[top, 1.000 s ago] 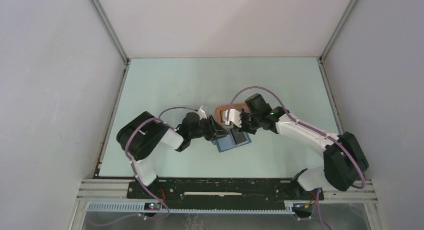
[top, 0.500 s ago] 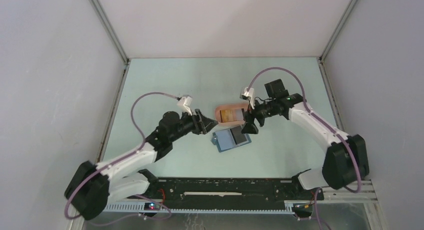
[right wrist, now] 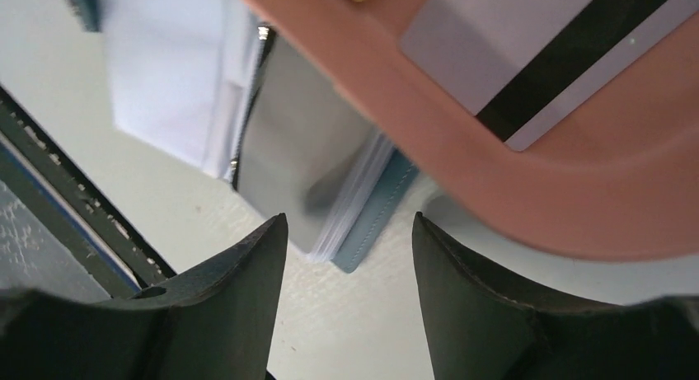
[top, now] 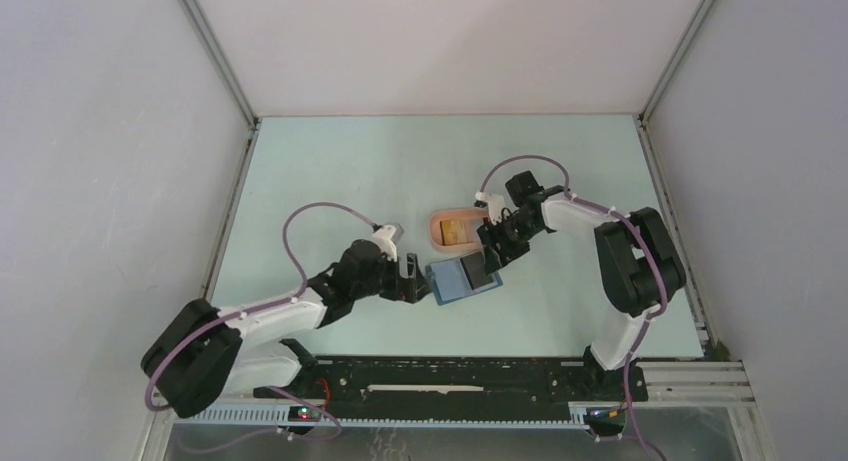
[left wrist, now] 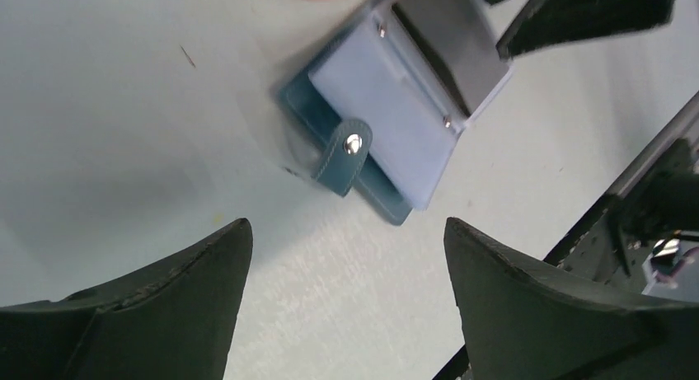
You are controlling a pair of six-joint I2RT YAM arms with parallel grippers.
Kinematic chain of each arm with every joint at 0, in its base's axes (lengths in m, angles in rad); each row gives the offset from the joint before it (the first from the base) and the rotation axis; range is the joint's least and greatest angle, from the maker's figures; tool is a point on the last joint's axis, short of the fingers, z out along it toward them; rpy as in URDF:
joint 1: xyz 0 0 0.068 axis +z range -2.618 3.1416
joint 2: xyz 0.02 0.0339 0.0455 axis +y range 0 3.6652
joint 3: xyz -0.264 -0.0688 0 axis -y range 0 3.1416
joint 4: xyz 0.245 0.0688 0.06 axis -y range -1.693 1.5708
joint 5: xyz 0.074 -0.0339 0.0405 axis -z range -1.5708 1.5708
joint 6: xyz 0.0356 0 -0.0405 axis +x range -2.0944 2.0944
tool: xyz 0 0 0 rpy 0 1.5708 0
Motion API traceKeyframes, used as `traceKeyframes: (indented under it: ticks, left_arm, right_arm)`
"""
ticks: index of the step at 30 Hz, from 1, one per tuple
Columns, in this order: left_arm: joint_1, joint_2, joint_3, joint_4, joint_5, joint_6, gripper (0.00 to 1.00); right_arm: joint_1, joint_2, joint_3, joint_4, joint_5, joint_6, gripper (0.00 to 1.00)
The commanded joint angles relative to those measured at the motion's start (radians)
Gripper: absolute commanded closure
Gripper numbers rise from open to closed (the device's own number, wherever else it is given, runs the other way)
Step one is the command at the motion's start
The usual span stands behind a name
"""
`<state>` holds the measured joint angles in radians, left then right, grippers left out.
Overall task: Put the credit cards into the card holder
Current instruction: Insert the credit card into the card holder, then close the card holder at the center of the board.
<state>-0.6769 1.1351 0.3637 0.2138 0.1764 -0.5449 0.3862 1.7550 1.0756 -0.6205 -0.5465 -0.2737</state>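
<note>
My right wrist view cuts off the tray (right wrist: 462, 174), showing only part of a striped grey card (right wrist: 527, 58) inside. The card holder (top: 455, 281) lies open on the worktop (top: 330, 181), a dark card (left wrist: 449, 42) lying on it. The left end effector (top: 417, 281) reaches low beside it, spread and empty. The right end effector (top: 489, 263) hangs over its far edge, also spread.

The top camera looks down from above the desk's (top: 330, 171) near edge and sees it whole. Both wrist cameras hang close over mid-desk, angled downward. All three views share the open card holder (top: 462, 279).
</note>
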Motion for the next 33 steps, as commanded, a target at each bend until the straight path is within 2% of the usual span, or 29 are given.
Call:
traceKeyframes:
  ticks: [1, 9, 11, 18, 26, 28, 33]
  left_arm:
    - [-0.072, 0.083, 0.103, -0.041, -0.073, 0.017, 0.11]
    - [-0.131, 0.248, 0.21, -0.098, -0.172, 0.006, 0.24]
    - [-0.131, 0.272, 0.236, -0.112, -0.218, 0.007, 0.3]
    - [-0.131, 0.32, 0.288, -0.16, -0.235, 0.02, 0.48]
    - [-0.131, 0.257, 0.262, -0.193, -0.256, 0.022, 0.89]
    - [-0.131, 0.214, 0.253, -0.198, -0.256, 0.025, 0.95]
    - [-0.131, 0.104, 0.248, -0.207, -0.208, 0.051, 0.98]
  right_arm:
    - [-0.004, 0.049, 0.055, -0.02, 0.05, 0.071, 0.36]
    - [0.005, 0.083, 0.056, -0.033, 0.022, 0.074, 0.41]
    - [0.01, 0.087, 0.056, -0.033, 0.019, 0.073, 0.41]
    - [0.031, 0.104, 0.056, -0.039, 0.007, 0.073, 0.43]
    - [0.045, 0.121, 0.06, -0.057, -0.054, 0.083, 0.47]
    - [0.053, 0.121, 0.06, -0.059, -0.068, 0.087, 0.48]
    - [0.088, 0.124, 0.06, -0.058, -0.119, 0.105, 0.51]
